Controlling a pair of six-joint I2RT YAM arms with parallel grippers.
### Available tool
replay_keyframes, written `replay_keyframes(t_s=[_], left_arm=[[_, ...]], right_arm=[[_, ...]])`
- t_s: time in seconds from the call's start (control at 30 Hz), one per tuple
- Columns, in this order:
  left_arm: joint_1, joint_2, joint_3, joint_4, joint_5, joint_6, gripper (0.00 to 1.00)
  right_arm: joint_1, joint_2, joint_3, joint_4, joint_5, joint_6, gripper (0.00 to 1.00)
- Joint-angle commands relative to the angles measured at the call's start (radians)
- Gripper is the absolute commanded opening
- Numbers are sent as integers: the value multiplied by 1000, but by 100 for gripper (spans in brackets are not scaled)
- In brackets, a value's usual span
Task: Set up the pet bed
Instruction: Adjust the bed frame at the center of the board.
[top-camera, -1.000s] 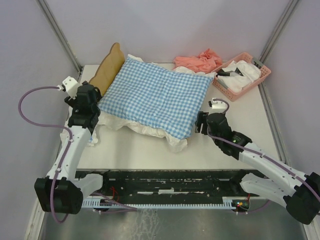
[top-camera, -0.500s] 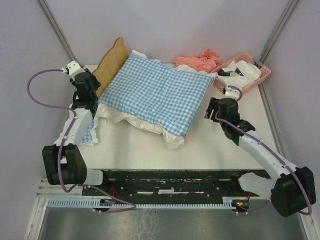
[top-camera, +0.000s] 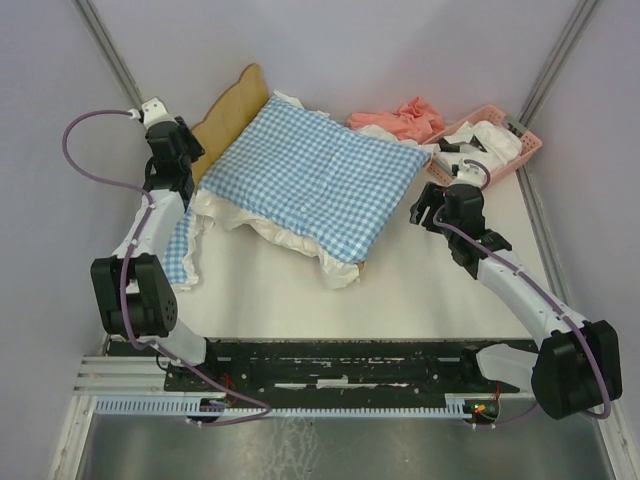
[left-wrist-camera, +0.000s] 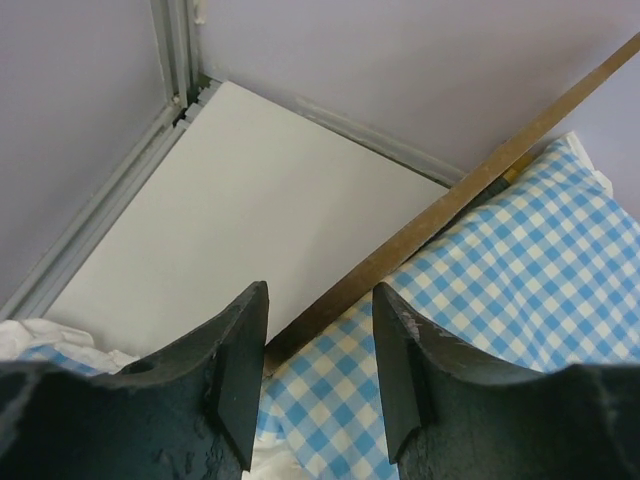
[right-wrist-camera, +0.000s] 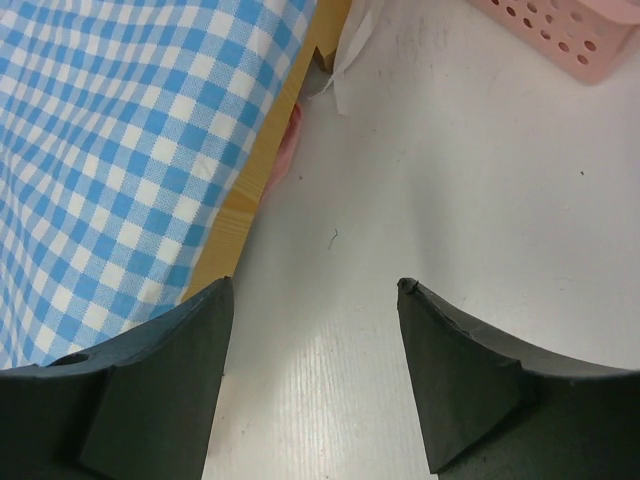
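The pet bed tilts across the table, its light-wood headboard (top-camera: 232, 108) raised at the back left. A blue-and-white checked cushion (top-camera: 320, 170) with a white frill covers it. My left gripper (top-camera: 186, 172) is at the headboard's near end. In the left wrist view it (left-wrist-camera: 320, 290) is partly open around the headboard's wooden edge (left-wrist-camera: 440, 215) and the cushion's corner (left-wrist-camera: 340, 370). My right gripper (top-camera: 418, 212) stands open over bare table just right of the bed. In the right wrist view the gripper (right-wrist-camera: 315, 290) holds nothing, and the wooden side rail (right-wrist-camera: 245, 215) lies to its left.
A pink basket (top-camera: 530, 145) with white items stands at the back right, seen also as the pink basket (right-wrist-camera: 570, 35) in the right wrist view. A pink cloth (top-camera: 400, 120) lies behind the bed. Checked fabric (top-camera: 178, 250) hangs by the left arm. Grey walls enclose the table.
My left gripper's jaws narrowed around the headboard end, which moved back and up with them. The right gripper moved back along the bed's right side.
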Motion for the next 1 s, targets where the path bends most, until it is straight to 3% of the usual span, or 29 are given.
replay_keyframes(t_s=[0.0,0.27,0.43,0.5,0.63,0.77,0.97], left_arm=[[-56,-94,104,-64,78,-147,53],[-411,-276,-21,-189,-101,-4,61],[-588,-380,-120,-231,-213,-15,61],[-602,-401,-137,-273,-205,-41,60],[-609,-438,-191,-300,-198,-45,60],[-588,-472,-247,-317,-269,-75,62],[-312,-461,-248,-367,-81,-149,61]], right_arm=[[-5,-6,-14,40,19,47,75],[-29,-15,-11,14,78,44,77],[-145,87,5,84,-119,97,71],[-152,131,-17,124,-174,128,66],[-152,223,-110,291,-269,200,48],[-148,357,-169,475,-373,250,41],[-75,505,-177,653,-417,285,41]])
